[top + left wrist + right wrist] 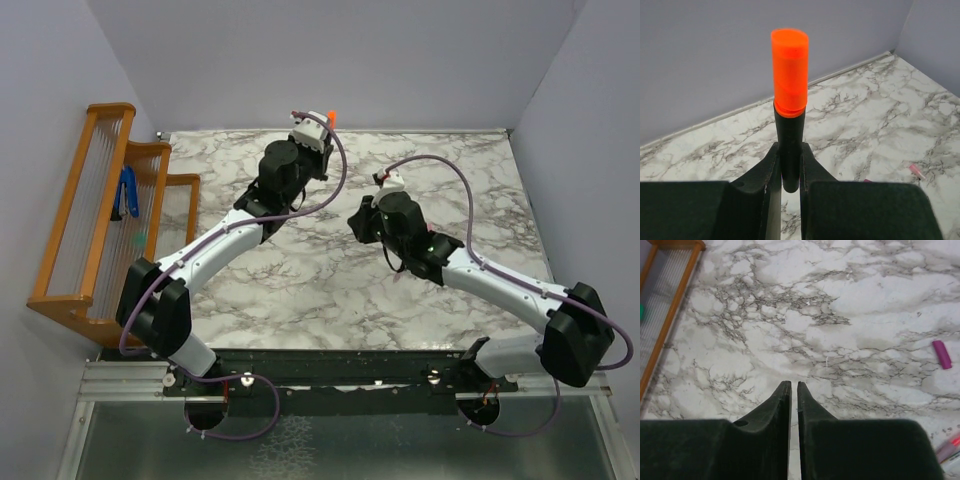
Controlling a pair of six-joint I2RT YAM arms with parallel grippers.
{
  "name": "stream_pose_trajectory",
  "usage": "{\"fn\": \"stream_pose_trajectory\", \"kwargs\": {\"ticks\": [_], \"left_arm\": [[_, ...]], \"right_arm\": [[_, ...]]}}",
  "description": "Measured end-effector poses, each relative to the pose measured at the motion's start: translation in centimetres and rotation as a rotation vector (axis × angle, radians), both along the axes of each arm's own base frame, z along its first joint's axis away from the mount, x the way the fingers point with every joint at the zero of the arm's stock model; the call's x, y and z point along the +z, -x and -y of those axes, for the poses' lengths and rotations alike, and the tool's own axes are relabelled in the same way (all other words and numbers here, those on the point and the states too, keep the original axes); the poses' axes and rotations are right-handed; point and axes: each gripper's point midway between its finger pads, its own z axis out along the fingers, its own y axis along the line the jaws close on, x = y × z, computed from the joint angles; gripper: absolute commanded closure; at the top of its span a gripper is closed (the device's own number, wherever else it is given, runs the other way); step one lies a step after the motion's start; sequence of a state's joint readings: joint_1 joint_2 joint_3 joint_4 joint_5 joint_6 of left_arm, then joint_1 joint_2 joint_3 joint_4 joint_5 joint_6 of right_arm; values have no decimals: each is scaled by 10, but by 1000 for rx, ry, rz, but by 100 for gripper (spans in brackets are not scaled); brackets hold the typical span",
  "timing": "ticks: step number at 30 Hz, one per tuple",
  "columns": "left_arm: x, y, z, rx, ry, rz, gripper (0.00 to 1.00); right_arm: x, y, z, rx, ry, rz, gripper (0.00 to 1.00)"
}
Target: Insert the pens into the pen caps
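**Sam:** What can go wrong from here?

**Me:** My left gripper [790, 150] is clamped tight on the black marker [789, 127]. It is up over the far edge of the table [300, 285], about the middle. The orange cap [789, 70] sits on top and looks pushed on, so I think this pen is done. But the fingers [769, 167] pinch it low, near its bottom end, and it stands tall above them. If I swing fast, it can tilt or slip out and drop by the wall.

**Sam:** And the other arm?

**Me:** My right gripper [793, 385] hangs over the middle of the table. Its fingers are almost together, with just a thin slit, and hold nothing. If I go down like that, I push a pen away and do not grab it. The thin pens [949, 447] only peek in at the bottom right of the right wrist view. They are round, so they can roll. The magenta cap [941, 354] and the pale pink cap [916, 171] are tiny, so a bump can make them skid.

**Sam:** What is the table like?

**Me:** White with grey lines like marble, flat and smooth, I think. Nothing stops a roll. A wooden rack [65, 210] stands by the left edge with a blue-handled tool [128, 192] in it. Plain pale walls [300, 60] stand at the far, left and right sides
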State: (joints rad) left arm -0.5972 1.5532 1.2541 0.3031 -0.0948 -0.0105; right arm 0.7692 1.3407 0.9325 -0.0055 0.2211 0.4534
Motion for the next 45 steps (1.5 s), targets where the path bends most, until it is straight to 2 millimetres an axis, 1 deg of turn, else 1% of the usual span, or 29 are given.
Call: {"fn": "stream_pose_trajectory", "kwargs": {"ticks": [1, 3, 4, 5, 6, 8, 11, 12, 13, 15, 17, 19, 22, 24, 28, 32, 34, 36, 45], "left_arm": [[-4, 2, 0, -10, -2, -7, 100], [-10, 4, -3, -30, -3, -20, 100], [-13, 7, -2, -57, -2, -28, 100], [-16, 9, -5, -77, -2, -36, 100], [-19, 12, -7, -110, 1, -44, 100], [-23, 19, -9, -169, 8, -60, 100], [-24, 32, -14, -266, 17, -72, 100], [-23, 37, -15, -301, 20, -74, 100], [-20, 43, -14, -337, 23, -75, 100], [-15, 56, -11, -421, 27, -73, 100], [-12, 73, -4, -520, 28, -80, 100], [-13, 89, 4, -618, 31, -95, 100], [-15, 109, 11, -731, 33, -119, 100], [-17, 121, 14, -798, 34, -137, 100], [-20, 130, 16, -850, 35, -158, 100], [-23, 137, 18, -893, 44, -178, 100], [-23, 138, 19, -904, 48, -185, 100], [-24, 139, 19, -914, 52, -193, 100], [-25, 142, 21, -929, 61, -203, 100]], "right_arm": [[4, 0, 3, -9, 1, 11, 66], [15, -2, 10, -18, 6, 46, 44], [23, -2, 13, -15, 7, 69, 36], [31, -3, 18, -10, 5, 96, 31], [40, -4, 23, -1, -2, 129, 27], [60, -10, 38, 17, -41, 195, 25], [89, -24, 60, 63, -97, 288, 24], [96, -28, 64, 87, -110, 316, 24], [101, -30, 64, 126, -122, 335, 24], [111, -28, 52, 245, -153, 364, 26], [122, -23, 32, 394, -190, 389, 31], [133, -18, 14, 522, -221, 410, 33], [148, -11, -2, 656, -258, 444, 37], [158, -6, -8, 718, -271, 475, 39], [179, 4, -11, 793, -282, 538, 40], [198, 10, -13, 833, -284, 594, 41], [202, 11, -14, 847, -284, 607, 41], [201, 10, -15, 858, -286, 607, 42], [186, 3, -21, 877, -296, 559, 46]]}}
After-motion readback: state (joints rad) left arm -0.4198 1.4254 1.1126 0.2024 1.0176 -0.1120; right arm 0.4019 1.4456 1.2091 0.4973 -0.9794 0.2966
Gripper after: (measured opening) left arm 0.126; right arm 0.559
